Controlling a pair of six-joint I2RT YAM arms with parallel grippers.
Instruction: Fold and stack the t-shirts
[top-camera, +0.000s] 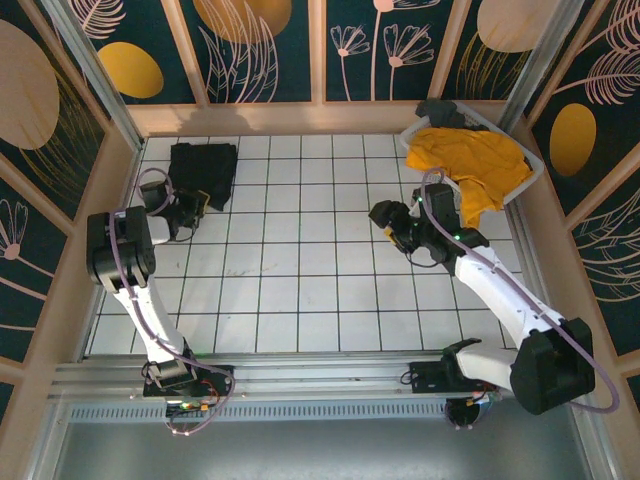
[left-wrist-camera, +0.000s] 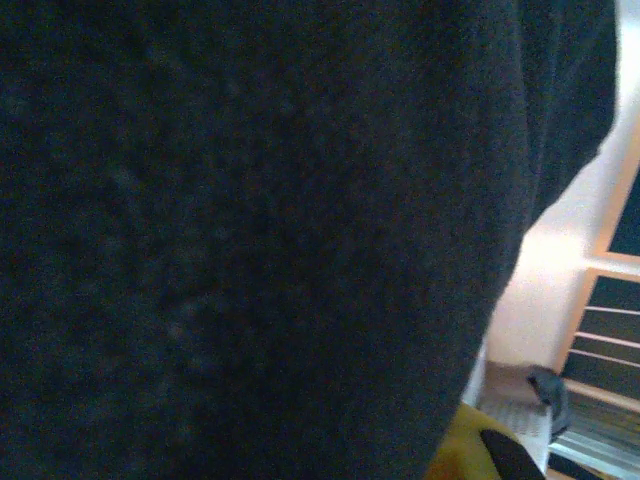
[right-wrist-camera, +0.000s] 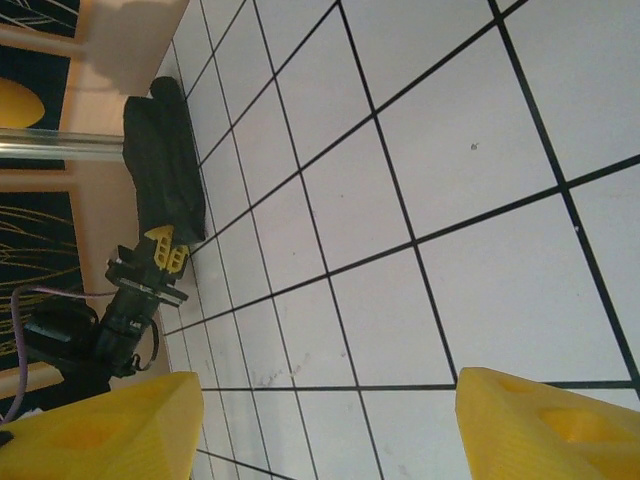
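Black cloth t-shirt (top-camera: 205, 170) lies beyond our left gripper (top-camera: 202, 204), jaws pinching its near edge; our right gripper (right-wrist-camera: 320, 425) gapes empty, well apart.

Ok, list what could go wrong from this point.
1. The left claw is shut at the near edge of the bundled black t-shirt. A pull from there could drag the bundle open.
2. The yellow t-shirt drapes over the white basket rim, so lifting it might snag or tip the basket.
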